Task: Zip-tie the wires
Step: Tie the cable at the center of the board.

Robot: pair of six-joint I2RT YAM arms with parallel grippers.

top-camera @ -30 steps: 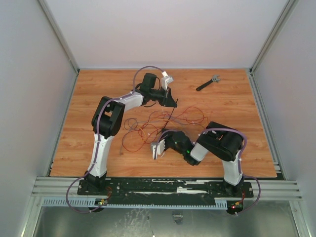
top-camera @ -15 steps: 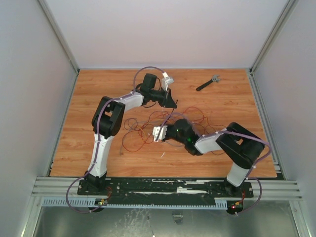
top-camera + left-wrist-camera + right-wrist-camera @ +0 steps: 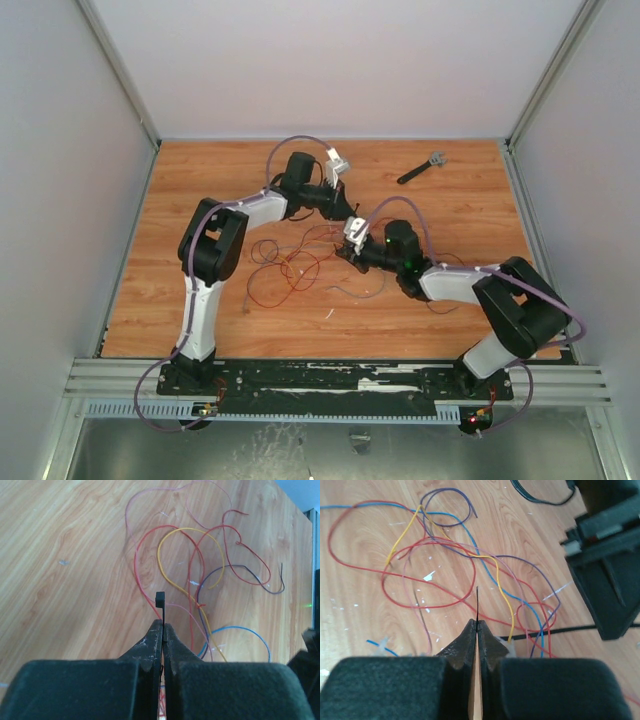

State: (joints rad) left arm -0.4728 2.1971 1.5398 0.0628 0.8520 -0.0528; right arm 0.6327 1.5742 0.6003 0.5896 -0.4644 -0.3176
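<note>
Left gripper (image 3: pixel 349 212) and right gripper (image 3: pixel 347 248) sit close together mid-table (image 3: pixel 200 180), at the far edge of the wires (image 3: pixel 300 265). The left arm stretches forward and bends right; the right arm reaches low across to the left.

Left wrist: the fingers are pressed tight on the zip tie (image 3: pixel 160 600), its square head poking out, the wires fanned beyond.

Right wrist: the fingers are pinched on the zip tie's thin tail, with wire loops just past the tips.
</note>
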